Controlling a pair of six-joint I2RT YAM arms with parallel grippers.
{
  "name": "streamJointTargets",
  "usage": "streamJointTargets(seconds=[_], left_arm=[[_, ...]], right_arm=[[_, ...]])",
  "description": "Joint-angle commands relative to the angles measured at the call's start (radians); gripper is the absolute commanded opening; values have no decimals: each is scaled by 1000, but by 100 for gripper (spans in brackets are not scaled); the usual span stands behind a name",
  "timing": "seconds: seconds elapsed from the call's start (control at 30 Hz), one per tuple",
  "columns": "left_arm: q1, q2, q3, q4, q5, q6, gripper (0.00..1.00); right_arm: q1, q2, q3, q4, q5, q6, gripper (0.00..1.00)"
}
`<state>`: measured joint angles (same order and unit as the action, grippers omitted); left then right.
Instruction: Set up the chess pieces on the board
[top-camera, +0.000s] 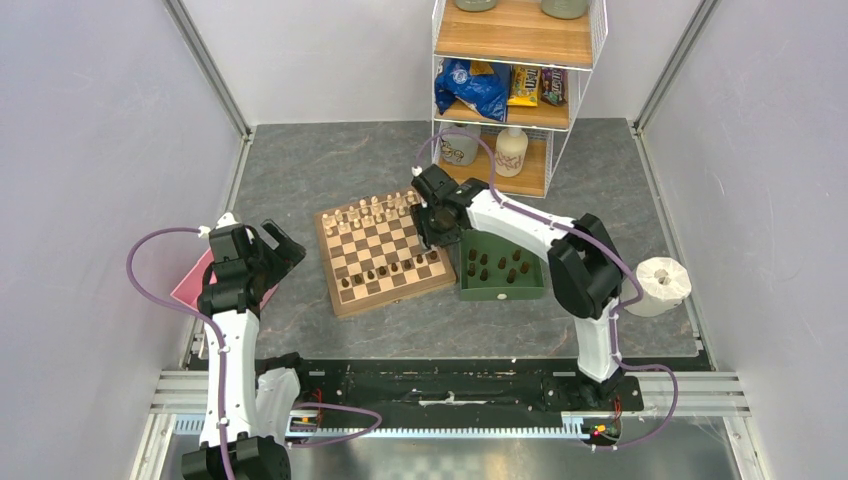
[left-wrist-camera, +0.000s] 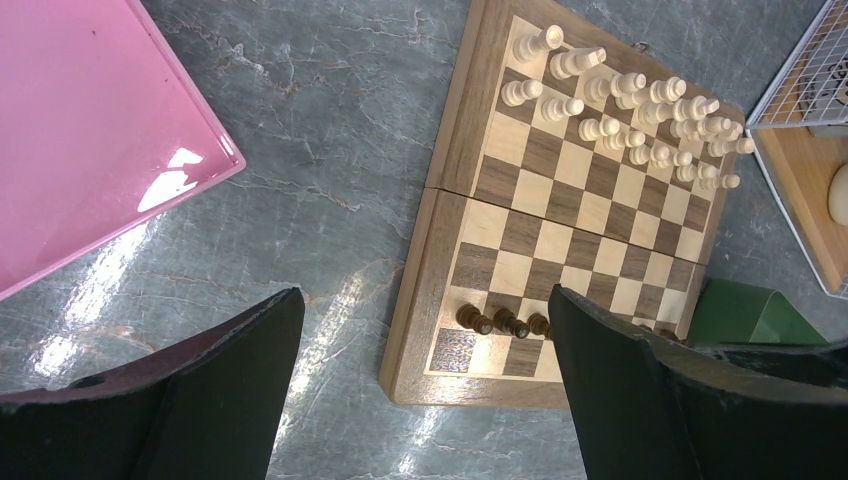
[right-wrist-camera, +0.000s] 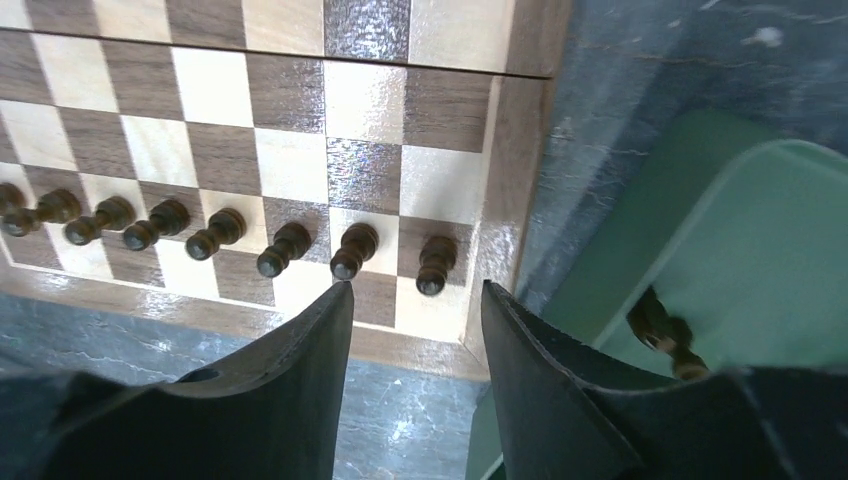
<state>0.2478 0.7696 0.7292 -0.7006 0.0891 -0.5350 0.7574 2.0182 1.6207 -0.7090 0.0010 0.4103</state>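
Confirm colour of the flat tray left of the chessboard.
Pink flat tray, clearest in the left wrist view.

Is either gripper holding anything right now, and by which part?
Nothing is held. The right gripper stands open just short of the end dark pawn on the board; the left gripper is open and empty.

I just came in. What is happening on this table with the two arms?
The robot is setting up the board. The right claw hangs open and empty above its right edge, beside a row of dark pawns. More dark pieces lie in the green tray. The left claw is wide open, holding nothing, over the table left of the board.
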Motion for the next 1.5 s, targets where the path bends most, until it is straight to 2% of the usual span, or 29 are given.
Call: streamJointTargets(seconds=[0.0, 0.13, 0.33, 0.63, 0.9, 1.17, 1.47], left_arm=[[10, -11, -5, 30, 23, -13, 99], [10, -10, -5, 32, 24, -13, 99], [10, -11, -5, 32, 24, -13, 99], [11, -5, -5, 31, 26, -14, 99], [15, 3, -5, 32, 29, -14, 99], [19, 5, -6, 35, 36, -14, 99], [21, 2, -7, 35, 37, -14, 99]], right_arm=[[-2, -167, 5, 3, 111, -27, 61], [-62, -264, -88, 3, 204, -18, 63], [-227, -376, -253, 6, 195, 39, 63], [-372, -374, -373, 9, 168, 99, 59], [-398, -344, -399, 54, 80, 88, 54], [-401, -294, -398, 43, 146, 96, 52], [-402, -239, -405, 52, 146, 90, 48]])
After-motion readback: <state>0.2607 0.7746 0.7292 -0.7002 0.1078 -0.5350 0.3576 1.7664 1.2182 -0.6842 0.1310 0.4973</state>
